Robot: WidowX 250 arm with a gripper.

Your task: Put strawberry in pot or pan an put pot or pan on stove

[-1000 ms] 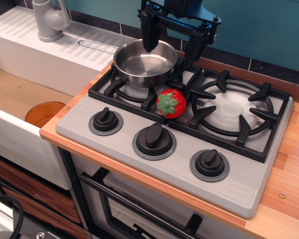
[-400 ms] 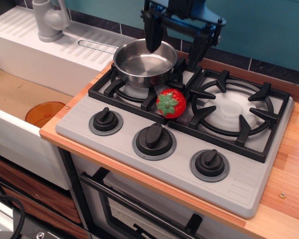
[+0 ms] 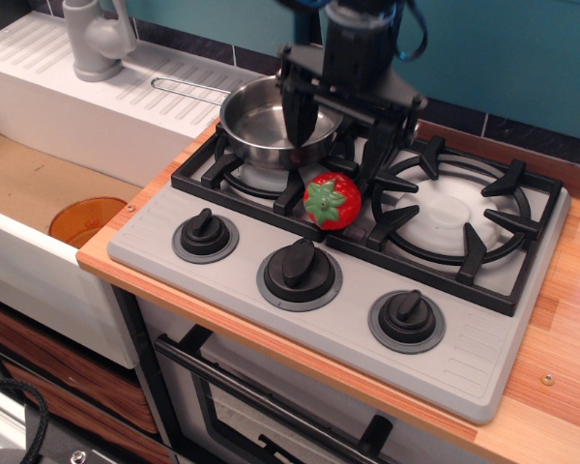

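The red strawberry (image 3: 332, 201) with its green cap rests on the black grate between the two burners of the grey stove (image 3: 367, 319). The shiny steel pot (image 3: 261, 126) sits on the left burner, its wire handle pointing left over the white drainboard. It looks empty. My gripper (image 3: 335, 147) is open, with one finger (image 3: 297, 116) in front of the pot's right rim and the other finger (image 3: 380, 145) over the grate. It hangs just above and behind the strawberry, not touching it.
An orange bowl (image 3: 87, 219) lies in the sink at the left. A grey tap (image 3: 95, 37) stands at the back left. Three black knobs (image 3: 299, 265) line the stove's front. The wooden counter (image 3: 561, 387) extends to the right.
My gripper has come straight down to just above and behind the strawberry. The pot and the strawberry have not moved.
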